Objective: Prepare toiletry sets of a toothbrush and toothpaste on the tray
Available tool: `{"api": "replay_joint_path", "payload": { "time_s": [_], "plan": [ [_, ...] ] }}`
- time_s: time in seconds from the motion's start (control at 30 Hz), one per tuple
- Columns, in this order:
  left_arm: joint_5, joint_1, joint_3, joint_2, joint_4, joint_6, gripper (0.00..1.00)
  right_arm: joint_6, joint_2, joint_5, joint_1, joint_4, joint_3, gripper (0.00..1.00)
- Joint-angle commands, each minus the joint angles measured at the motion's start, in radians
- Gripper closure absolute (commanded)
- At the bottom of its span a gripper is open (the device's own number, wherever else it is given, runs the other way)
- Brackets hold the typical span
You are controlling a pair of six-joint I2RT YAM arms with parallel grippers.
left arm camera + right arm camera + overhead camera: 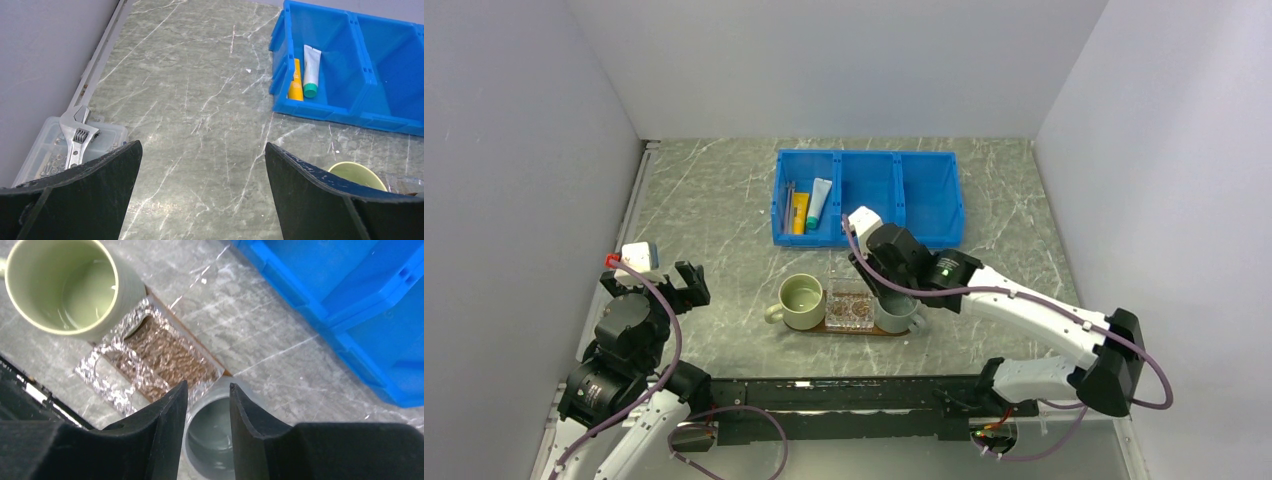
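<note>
Right gripper [207, 390] hovers part-open above the grey mug [210, 440], gripping nothing.
Toothbrushes [788, 205] and tubes [311, 70] lie in the blue bin's [924, 238] left compartment; it should rise clear of the rim before reaching there.

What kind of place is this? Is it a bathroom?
Probably a robot lab: plain grey walls box in the table, two robot arms sit at its edge, and a wrench lies on a parts box.
</note>
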Motion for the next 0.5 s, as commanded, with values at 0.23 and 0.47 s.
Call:
{"api": "replay_joint_path", "payload": {
  "time_s": [0.23, 0.47],
  "plan": [
    [0.024, 0.005, 0.001, -0.006, 0.034, 0.017, 0.01, -0.031, 0.178, 0.115, -0.006, 0.127, 0.189, 0.57],
    [0.039, 0.004, -0.001, -0.001, 0.041, 0.021, 0.01, 0.016, 0.346, 0.097, -0.044, 0.08, 0.38, 0.58]
  ]
}}
